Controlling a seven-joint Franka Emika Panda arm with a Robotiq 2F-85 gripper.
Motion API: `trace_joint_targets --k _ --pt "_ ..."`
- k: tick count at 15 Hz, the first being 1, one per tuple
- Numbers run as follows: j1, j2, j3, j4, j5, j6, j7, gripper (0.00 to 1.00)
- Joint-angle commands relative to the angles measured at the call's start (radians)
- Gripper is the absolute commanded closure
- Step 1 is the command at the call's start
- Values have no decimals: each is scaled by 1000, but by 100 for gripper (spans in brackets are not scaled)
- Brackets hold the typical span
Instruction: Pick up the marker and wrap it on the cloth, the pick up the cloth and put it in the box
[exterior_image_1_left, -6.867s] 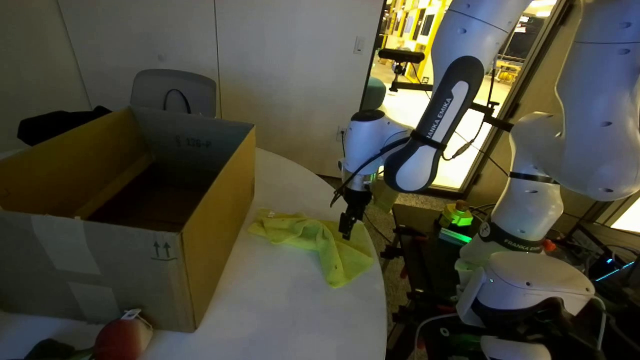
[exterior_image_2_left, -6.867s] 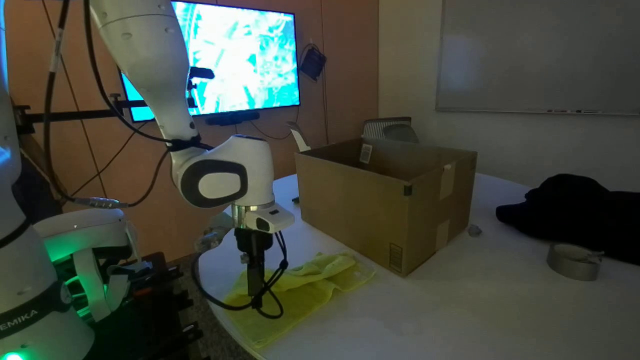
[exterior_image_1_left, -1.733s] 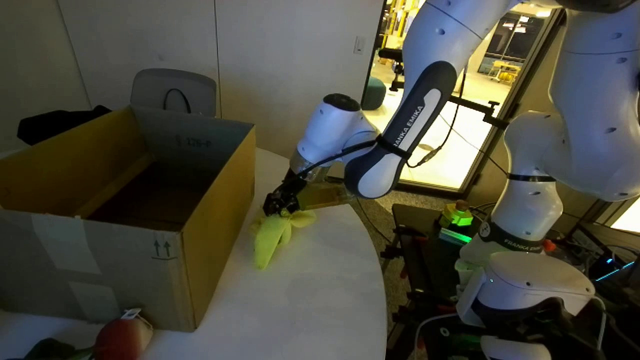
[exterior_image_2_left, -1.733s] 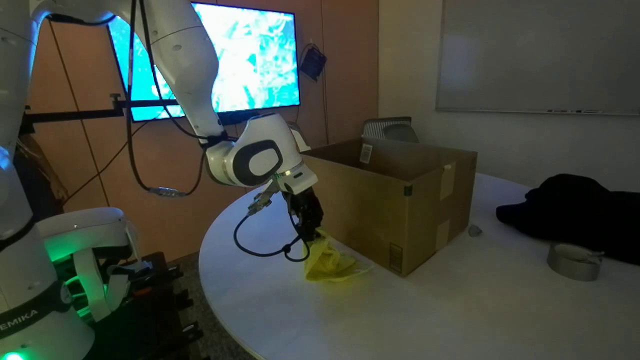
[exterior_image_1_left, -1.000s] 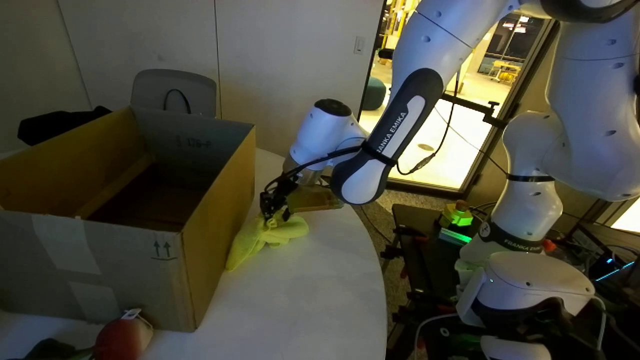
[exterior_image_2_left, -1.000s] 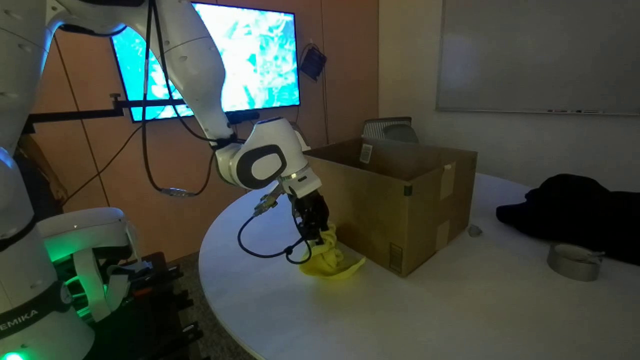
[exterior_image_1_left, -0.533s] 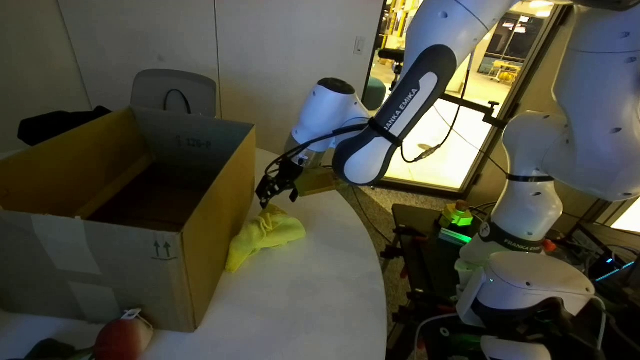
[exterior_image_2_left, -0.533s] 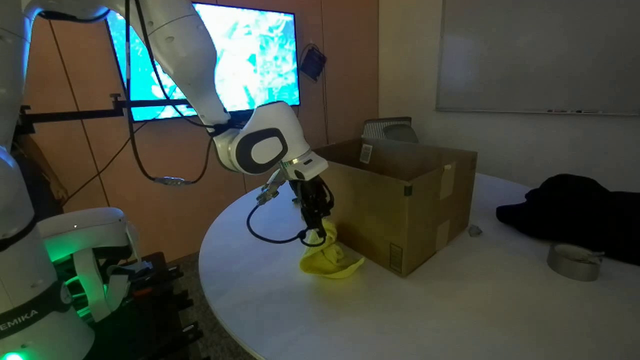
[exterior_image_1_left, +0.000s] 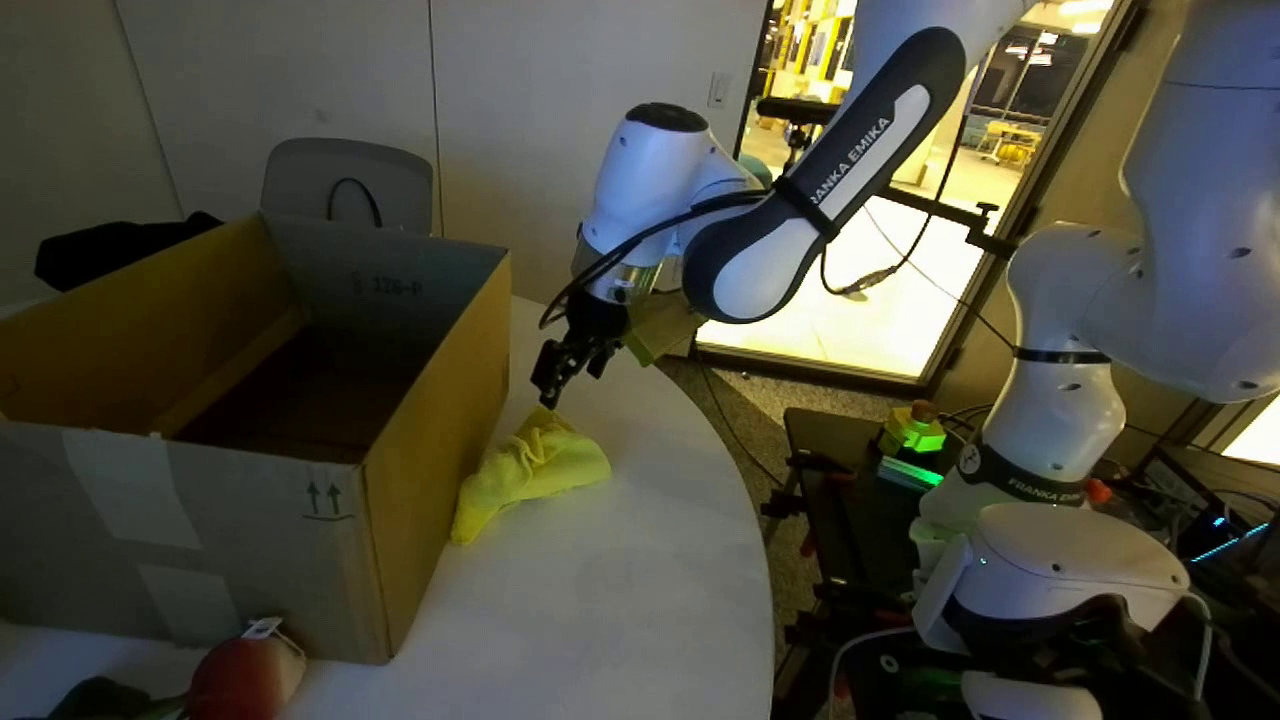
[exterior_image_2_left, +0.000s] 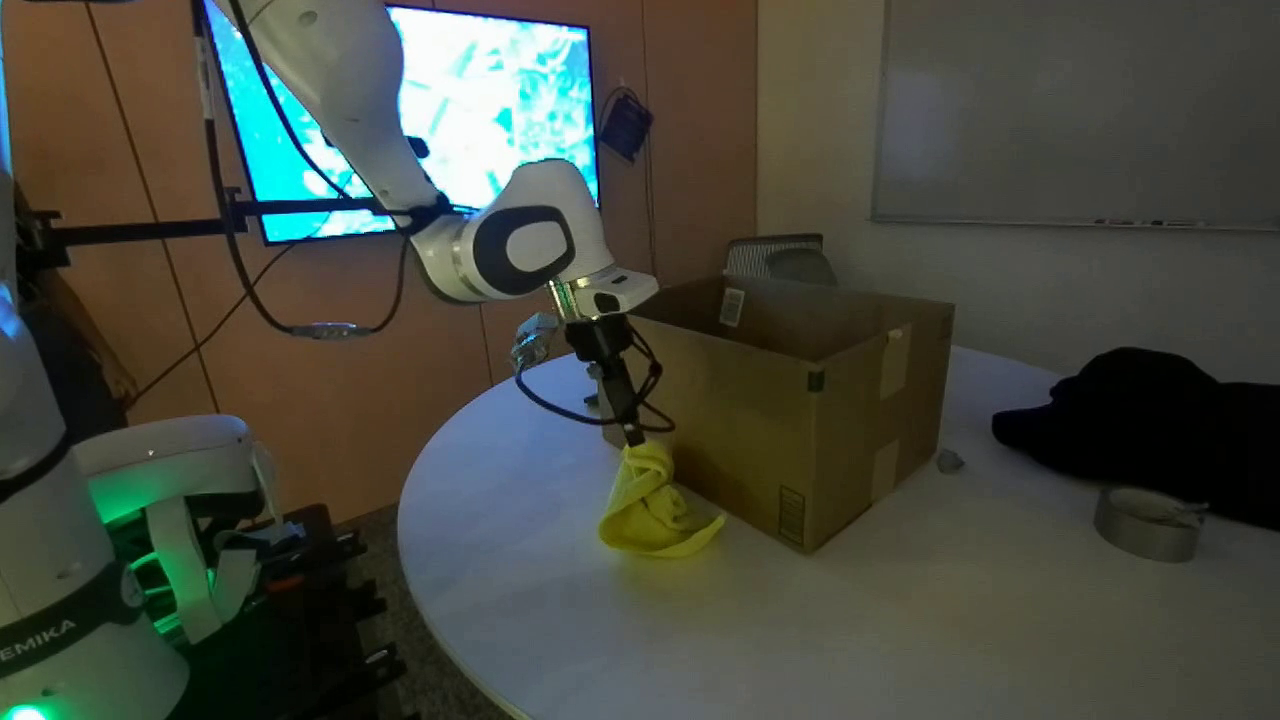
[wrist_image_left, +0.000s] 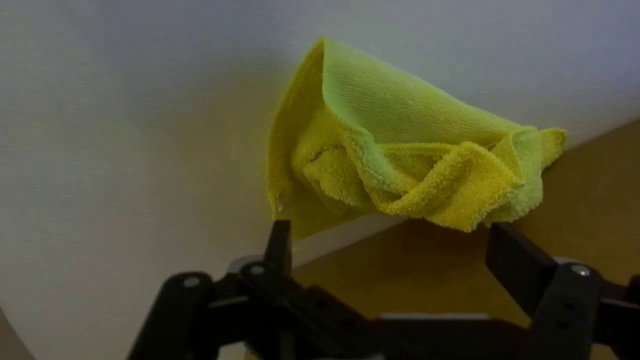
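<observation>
The yellow cloth (exterior_image_1_left: 535, 465) lies bunched and folded on the white table, against the side of the cardboard box (exterior_image_1_left: 440, 450). It also shows in an exterior view (exterior_image_2_left: 655, 515) and in the wrist view (wrist_image_left: 425, 125). My gripper (exterior_image_1_left: 573, 382) is just above the cloth near the box wall, pointing down. In the wrist view my gripper (wrist_image_left: 390, 227) has its fingers wide apart with nothing between them. The box (exterior_image_2_left: 710, 410) is open at the top; no cloth shows inside it. The marker is not visible; whether it is inside the cloth I cannot tell.
A red and white round object (exterior_image_1_left: 245, 680) lies by the box's front corner. A grey tape roll (exterior_image_2_left: 1148, 525), a black garment (exterior_image_2_left: 1150, 430) and a small grey lump (exterior_image_2_left: 949, 461) lie on the table (exterior_image_2_left: 900, 620). The box walls stand high beside the gripper.
The cloth was spread near the table edge; it was gripped, bunched and moved against the box. In the last second the gripper has let go and risen, tilting more upright.
</observation>
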Motion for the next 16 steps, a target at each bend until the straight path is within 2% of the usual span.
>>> trace_joint_targets --k 1,4,6,9,16 --pt "-91 -44 114 46 -34 -163 -153 0" --pt "-128 -14 181 122 -56 -285 -253 0" --pt "-147 12 219 165 -54 -316 -303 0" --pt "-158 78 252 222 -44 -301 -304 0" --pt "-167 235 255 302 10 -269 -283 0"
